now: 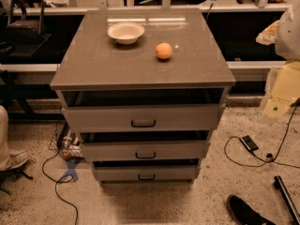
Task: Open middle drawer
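Note:
A grey cabinet has three stacked drawers. The middle drawer has a plain grey front of medium height and a small dark bar handle at its centre. A dark gap runs along its top, and its front stands roughly in line with the other two. The taller top drawer is above it and the shallowest drawer is below. My gripper is a pale shape at the right edge, well to the right of the cabinet and touching nothing on it.
A white bowl and an orange sit on the cabinet top. Cables and a phone lie on the floor. A black shoe and a dark bar are at bottom right. A person's foot is at left.

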You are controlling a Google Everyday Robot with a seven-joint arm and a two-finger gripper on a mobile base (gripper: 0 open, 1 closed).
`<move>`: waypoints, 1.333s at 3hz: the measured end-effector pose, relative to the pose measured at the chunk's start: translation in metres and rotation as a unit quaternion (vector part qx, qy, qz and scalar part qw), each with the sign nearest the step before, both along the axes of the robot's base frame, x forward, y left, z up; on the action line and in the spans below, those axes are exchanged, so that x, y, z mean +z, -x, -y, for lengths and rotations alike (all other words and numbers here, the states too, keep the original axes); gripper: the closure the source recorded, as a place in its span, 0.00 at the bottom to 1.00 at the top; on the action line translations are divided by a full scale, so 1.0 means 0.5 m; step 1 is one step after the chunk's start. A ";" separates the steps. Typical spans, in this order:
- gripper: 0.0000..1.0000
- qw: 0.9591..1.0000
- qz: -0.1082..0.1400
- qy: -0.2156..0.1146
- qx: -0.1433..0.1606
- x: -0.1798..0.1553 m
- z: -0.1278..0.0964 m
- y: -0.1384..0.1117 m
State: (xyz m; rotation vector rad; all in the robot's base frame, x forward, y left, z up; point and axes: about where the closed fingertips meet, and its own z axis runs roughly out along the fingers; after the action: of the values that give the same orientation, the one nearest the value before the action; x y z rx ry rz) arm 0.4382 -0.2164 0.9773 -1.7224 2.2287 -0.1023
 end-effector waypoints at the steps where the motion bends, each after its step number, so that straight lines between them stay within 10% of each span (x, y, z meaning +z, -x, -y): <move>1: 0.00 1.000 0.000 0.000 0.000 0.000 0.000 0.000; 4: 0.00 0.991 0.025 -0.098 0.091 -0.286 -0.087 -0.008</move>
State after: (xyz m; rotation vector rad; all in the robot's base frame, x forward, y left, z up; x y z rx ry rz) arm 0.4425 -0.1726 0.8345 -1.7820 1.9624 0.1109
